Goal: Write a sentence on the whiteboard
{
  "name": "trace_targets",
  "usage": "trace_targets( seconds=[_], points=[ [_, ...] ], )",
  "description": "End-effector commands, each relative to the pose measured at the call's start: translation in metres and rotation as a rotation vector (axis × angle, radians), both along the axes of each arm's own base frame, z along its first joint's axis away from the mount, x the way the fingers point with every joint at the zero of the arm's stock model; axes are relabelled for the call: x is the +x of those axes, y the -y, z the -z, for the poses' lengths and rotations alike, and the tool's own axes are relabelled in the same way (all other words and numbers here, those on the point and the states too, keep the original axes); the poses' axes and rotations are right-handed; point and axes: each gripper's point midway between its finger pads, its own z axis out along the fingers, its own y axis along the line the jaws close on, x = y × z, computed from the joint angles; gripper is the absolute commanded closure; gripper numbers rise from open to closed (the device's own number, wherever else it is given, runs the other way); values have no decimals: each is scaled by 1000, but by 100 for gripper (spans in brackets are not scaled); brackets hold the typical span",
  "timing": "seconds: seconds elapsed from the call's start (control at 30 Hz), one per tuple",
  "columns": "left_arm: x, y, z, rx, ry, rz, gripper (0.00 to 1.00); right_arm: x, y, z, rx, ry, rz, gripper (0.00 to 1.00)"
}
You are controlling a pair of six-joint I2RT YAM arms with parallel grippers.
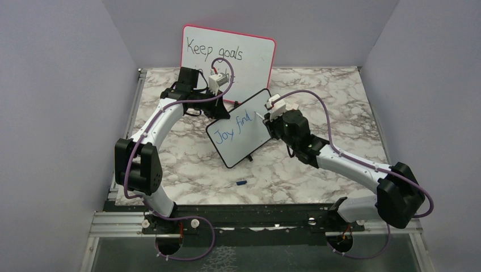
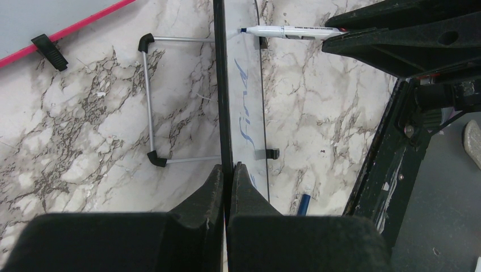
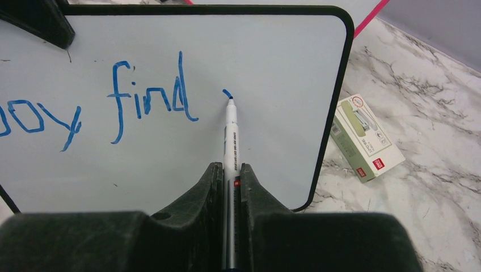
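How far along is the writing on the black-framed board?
Done: the sentence reads "Joy find" in blue on the whiteboard. In hand: the right hand grips the marker, tip on the board, a first small stroke after "find"; the left hand clamps the board's edge. Left: finishing that word, at least.

Smooth white face with a slight sheen and a matt black plastic frame on the small rectangular black-framed whiteboard (image 3: 272, 62). The slim white marker (image 3: 230, 141) has a smooth satin plastic barrel with print on it. The left gripper (image 2: 227, 168) and right gripper (image 3: 230, 167) are matt black plastic, faintly grainy. The thin wire stand (image 2: 148, 102) is bare silver metal with black plastic corner caps. The marble-patterned tabletop (image 2: 74, 141) is smooth, low gloss, laminate-looking. The larger pink-framed whiteboard (image 1: 252, 62) has a glossy white face. The small green-and-white box (image 3: 363, 139) is smooth printed cardboard.
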Motion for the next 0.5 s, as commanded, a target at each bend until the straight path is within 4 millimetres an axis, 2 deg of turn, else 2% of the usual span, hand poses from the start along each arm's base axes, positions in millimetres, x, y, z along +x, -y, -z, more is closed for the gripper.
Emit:
trace_targets(
  seconds=[0.0,0.47],
  points=[
    [-11,-5,35,91,-62,9,100,-2,13,10,-29,-29,45,100],
    [-11,-5,36,93,-63,7,100,-3,14,-8,18,7,53,100]
  ],
)
